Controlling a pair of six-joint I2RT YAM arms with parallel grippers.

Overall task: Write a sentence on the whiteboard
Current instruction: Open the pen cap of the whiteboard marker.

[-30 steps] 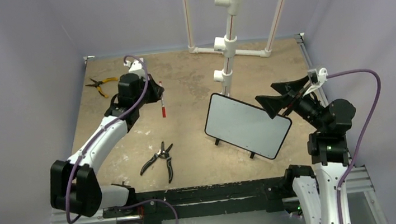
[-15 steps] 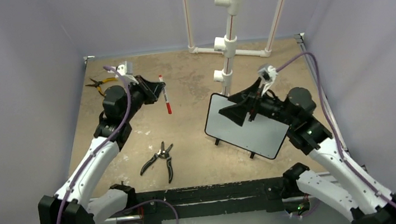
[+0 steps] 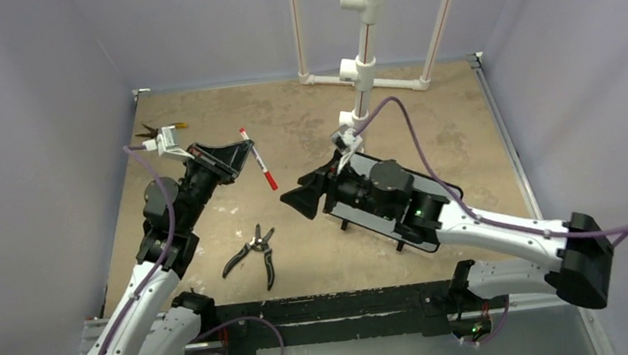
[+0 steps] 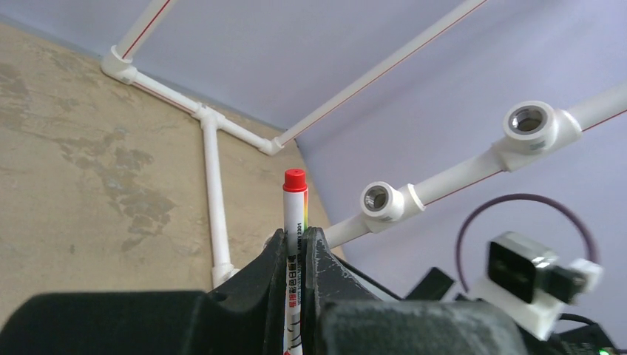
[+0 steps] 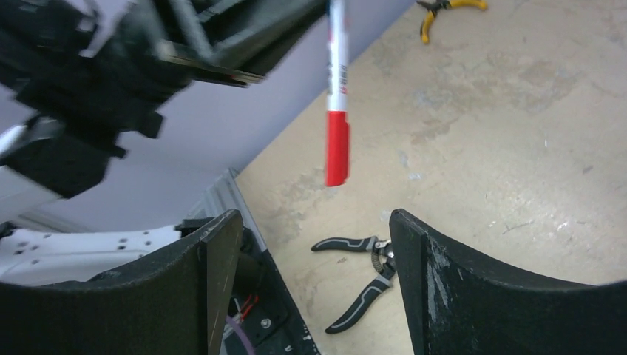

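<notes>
Left of centre in the top view, the left gripper (image 3: 235,155) is clamped on a marker (image 3: 258,159), whose long red cap points lower right, raised off the table (image 3: 429,120). Just right of it, the right gripper (image 3: 297,199) holds its jaws apart and grips nothing. In its wrist view the cap hangs above the gap. Behind that gripper the whiteboard (image 3: 423,185) sits right of centre, largely covered by the right arm. Black shears (image 3: 252,251) lie to the board's lower left, and yellow pliers (image 3: 153,131) lie at upper left.
</notes>
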